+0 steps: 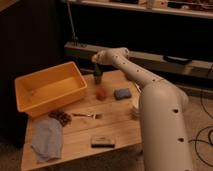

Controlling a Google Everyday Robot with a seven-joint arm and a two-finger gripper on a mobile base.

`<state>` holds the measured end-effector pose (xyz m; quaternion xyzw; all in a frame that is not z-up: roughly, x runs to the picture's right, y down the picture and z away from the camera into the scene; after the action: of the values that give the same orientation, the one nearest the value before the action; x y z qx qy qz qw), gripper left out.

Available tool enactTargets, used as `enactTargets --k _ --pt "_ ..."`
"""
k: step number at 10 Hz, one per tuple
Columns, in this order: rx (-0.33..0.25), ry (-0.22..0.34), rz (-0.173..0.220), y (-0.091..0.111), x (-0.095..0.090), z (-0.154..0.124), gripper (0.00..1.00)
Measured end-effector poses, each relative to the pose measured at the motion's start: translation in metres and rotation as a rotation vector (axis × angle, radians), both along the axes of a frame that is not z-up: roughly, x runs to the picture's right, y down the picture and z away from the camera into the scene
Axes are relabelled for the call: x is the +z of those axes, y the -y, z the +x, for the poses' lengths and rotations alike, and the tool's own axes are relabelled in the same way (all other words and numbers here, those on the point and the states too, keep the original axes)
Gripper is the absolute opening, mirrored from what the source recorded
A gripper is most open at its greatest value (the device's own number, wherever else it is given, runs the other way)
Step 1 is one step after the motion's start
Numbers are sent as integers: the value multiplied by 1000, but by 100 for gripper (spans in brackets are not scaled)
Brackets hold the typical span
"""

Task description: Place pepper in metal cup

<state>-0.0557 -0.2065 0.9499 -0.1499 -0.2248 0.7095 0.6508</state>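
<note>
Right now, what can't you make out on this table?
Camera view:
Pepper: lost in the dim spot where the pincer hangs over the metal cup, at the table's far edge.
White cup: mostly hidden behind the robot arm.
Dark flat object near the front edge: too blurred to name.

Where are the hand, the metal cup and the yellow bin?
hand (96, 64), camera view, its lower end, just above the metal cup
metal cup (97, 79), camera view, its side wall
yellow bin (56, 102), camera view, its near wall
</note>
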Motion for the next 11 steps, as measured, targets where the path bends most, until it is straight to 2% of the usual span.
enactTargets --k 2,9,11 --pt "5 1 -7 4 4 7 0" --pt "2 4 -7 3 4 4 0" --pt "1 11 12 7 6 3 0"
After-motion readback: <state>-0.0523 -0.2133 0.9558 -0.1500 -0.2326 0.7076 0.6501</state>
